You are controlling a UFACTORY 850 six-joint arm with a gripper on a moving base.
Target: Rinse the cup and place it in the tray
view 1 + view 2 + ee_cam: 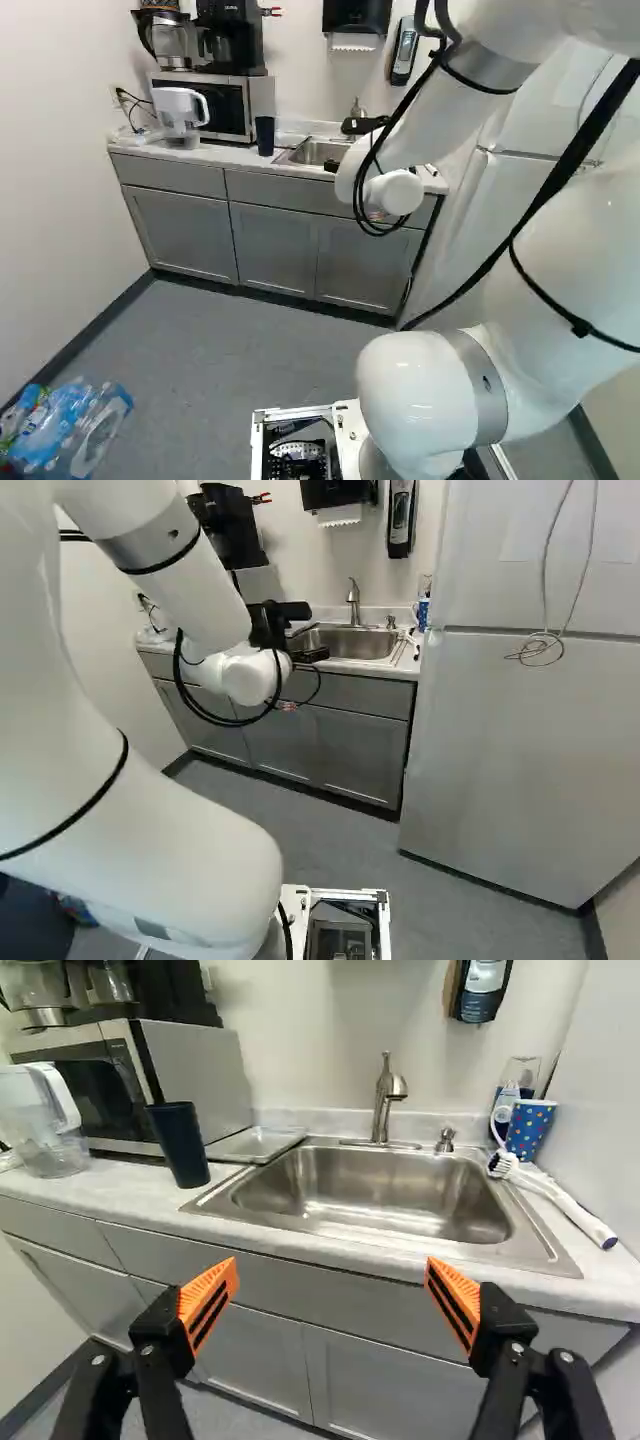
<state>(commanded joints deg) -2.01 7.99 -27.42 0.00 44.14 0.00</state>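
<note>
Kitchen fittings and wares, itemised by number.
Two cups are counted on the surface (130,1185), one dark (180,1145), one dotted (528,1130); also listed are one shallow tray (255,1143), one pitcher (50,1125), one brush (555,1195), one microwave (200,1075), one sink (380,1230), one faucet (383,1100). Two wall dispensers (401,515), one refrigerator (520,760) and three cabinet doors (180,235) are entered. Several plastic bottles (70,425) are recorded, exact number unclear.

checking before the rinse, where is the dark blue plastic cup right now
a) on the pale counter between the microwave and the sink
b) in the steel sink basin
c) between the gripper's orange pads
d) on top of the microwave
a: the dark blue cup stands on the pale counter, between the microwave and the sink
</note>
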